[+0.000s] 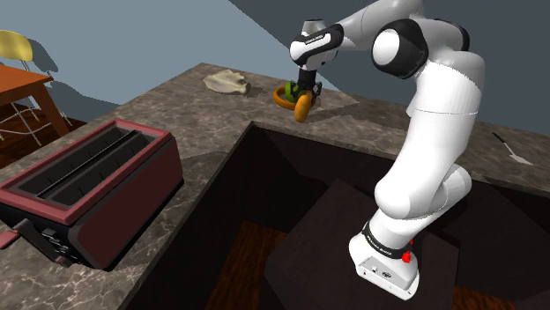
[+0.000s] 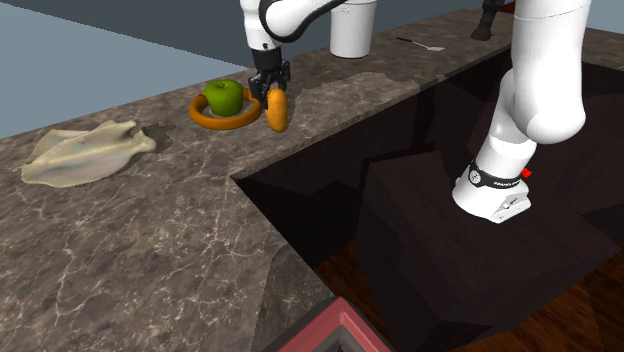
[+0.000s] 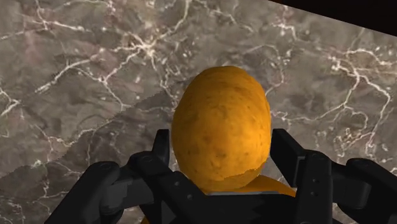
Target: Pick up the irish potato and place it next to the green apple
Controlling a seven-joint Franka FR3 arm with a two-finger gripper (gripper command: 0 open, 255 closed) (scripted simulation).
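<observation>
An orange-brown potato (image 3: 221, 127) hangs upright between the black fingers of my gripper (image 3: 222, 156), which is shut on it just above the marble counter. From the side, the potato (image 2: 278, 111) sits right beside an orange ring-shaped dish (image 2: 212, 116) that holds the green apple (image 2: 225, 96). The gripper (image 2: 271, 84) is directly above the potato. In the shoulder view the potato (image 1: 302, 107) dangles under the gripper (image 1: 306, 88), with the green apple (image 1: 290, 89) and its orange dish (image 1: 284, 99) partly hidden behind them.
A crumpled cream cloth (image 2: 85, 151) lies on the counter (image 2: 150, 230) beyond the dish. A dark red toaster (image 1: 88, 189) stands on the near counter. A white cylinder (image 2: 353, 28) sits behind the arm. The counter edge drops into a dark recess (image 2: 400, 190) holding my stand.
</observation>
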